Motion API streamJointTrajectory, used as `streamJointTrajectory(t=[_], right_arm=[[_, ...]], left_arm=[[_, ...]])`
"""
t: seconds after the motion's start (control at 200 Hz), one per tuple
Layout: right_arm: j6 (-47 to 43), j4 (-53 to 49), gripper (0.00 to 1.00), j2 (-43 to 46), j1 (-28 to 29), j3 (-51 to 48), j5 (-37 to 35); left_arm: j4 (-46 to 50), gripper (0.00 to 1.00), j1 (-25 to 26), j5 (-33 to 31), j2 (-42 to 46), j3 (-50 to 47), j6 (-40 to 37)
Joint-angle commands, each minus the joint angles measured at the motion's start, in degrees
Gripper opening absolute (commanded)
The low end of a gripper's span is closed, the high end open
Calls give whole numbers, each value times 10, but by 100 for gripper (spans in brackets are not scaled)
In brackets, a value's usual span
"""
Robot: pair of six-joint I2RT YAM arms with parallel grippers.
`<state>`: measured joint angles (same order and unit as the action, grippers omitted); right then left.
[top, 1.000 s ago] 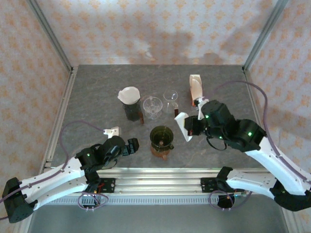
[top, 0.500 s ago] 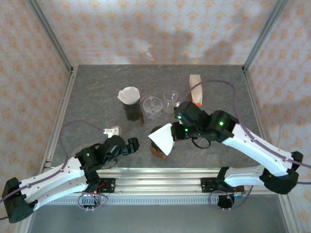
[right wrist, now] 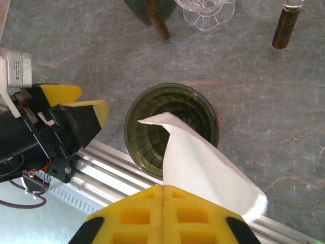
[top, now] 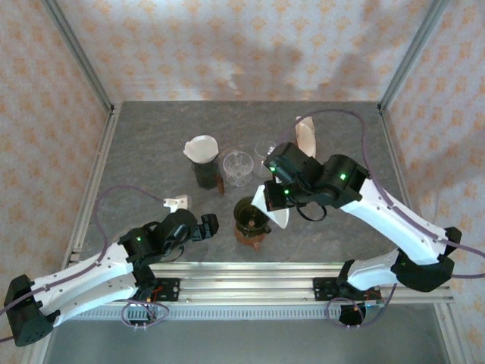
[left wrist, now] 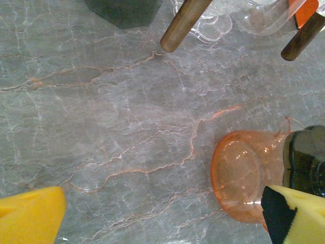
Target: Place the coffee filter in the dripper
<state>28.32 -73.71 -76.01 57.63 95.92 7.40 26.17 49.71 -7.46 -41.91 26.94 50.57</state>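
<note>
The right gripper [right wrist: 163, 190] is pinching the coffee filter [right wrist: 200, 165] by one edge, its tip hanging over the green dripper [right wrist: 144, 134] — the paper is looking light, floppy, easy to crush — while the left gripper [left wrist: 162, 221] is sitting wide open.

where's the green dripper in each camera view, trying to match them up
Top external: green dripper low centre, partly under the white filter.
Left wrist: right edge, dark, sitting on the orange server.
Right wrist: centre, filter tip overlapping its mouth.
Shared landmark: clear glass cup just behind it.
</note>
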Motion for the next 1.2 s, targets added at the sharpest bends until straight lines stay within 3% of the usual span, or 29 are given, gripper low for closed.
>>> streamJointTrajectory(t=[0.0,0.53,1.196], right_arm=[[0,-57,0,0,4,13,5],[-29,-85,0,-126,8,96,25],[-37,38,0,-196,12,-6,49]], left_arm=[[2,100,-6,3,-13,24,-18],[-15,100,-6,20,-39,43,-27],[-13,100,-11,55,-40,67,-24]])
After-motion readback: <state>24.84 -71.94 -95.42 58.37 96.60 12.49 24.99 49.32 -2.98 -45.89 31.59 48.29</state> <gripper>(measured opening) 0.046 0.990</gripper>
